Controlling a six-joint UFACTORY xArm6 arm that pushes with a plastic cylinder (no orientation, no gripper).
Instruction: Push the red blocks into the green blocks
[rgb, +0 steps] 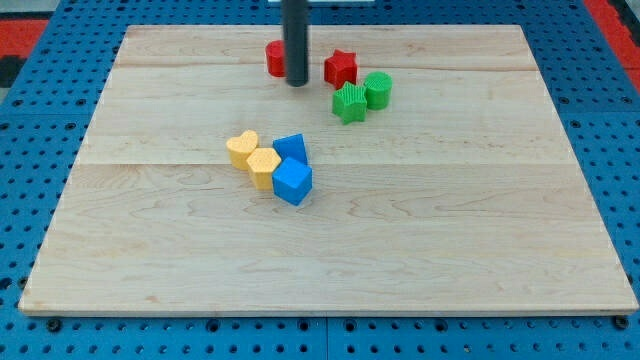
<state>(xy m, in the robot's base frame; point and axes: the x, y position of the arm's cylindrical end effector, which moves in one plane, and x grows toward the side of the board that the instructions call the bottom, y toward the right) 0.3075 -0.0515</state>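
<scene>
My tip (297, 82) rests on the board near the view's top centre, right against a red block (275, 59) that is partly hidden behind the rod on its left. A red star block (340, 68) lies just to the tip's right. A green star block (349, 103) and a green round block (378, 90) touch each other just below and right of the red star. The red star nearly touches the green pair.
A cluster sits mid-board: a yellow heart block (241, 149), a yellow hexagon block (264, 166), a blue triangular block (291, 148) and a blue cube (293, 182). The wooden board (450, 250) lies on a blue pegboard.
</scene>
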